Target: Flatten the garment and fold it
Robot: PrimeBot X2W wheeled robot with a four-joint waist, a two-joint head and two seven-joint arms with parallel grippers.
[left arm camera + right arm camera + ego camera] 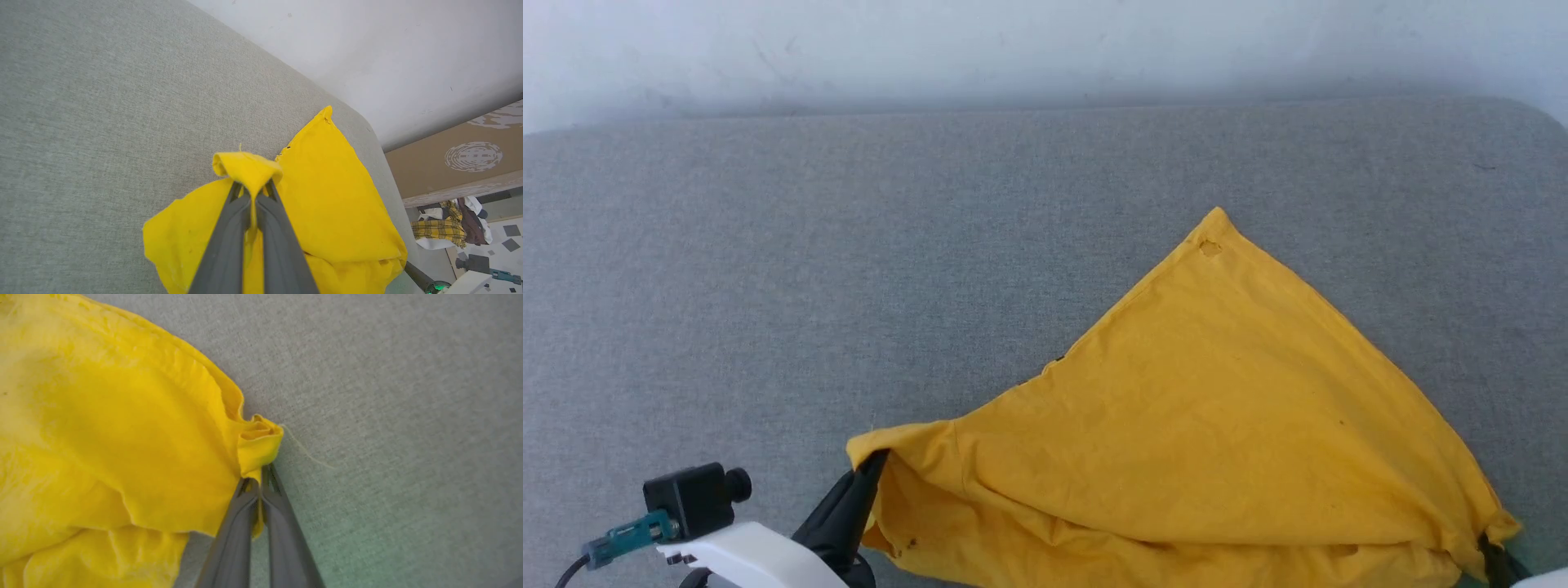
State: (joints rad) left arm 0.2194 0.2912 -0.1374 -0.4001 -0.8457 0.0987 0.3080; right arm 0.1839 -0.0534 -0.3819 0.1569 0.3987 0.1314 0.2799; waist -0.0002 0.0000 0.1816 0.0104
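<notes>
My left gripper (253, 195) is pressed together on a bunched corner of the garment (1217, 392), and my right gripper (261, 478) pinches a second bunched corner the same way, so I hold the shirt at both ends of the edge nearest me. That edge runs across in front of me from left to right, and it looks slack, with a loose layer folded under it. From there the cloth reaches away from me over the grey cushion (849, 245) and narrows to a far tip (1215, 219), which lies closer to my right side than to my left. The sheet is therefore skewed, a lopsided triangle with plain yellow showing on top. I judge that flattening turns on this: the held edge needs drawing taut sideways, and the far tip needs squaring to it, with my right arm the nearer one. Nothing rests on the cushion around the cloth. The wall (1013, 49) rises behind it. The cushion's right end is close to the fabric, and beyond it a heap of clothes (445, 224) lies on the floor, so a pull to the right could carry cloth over that end.
</notes>
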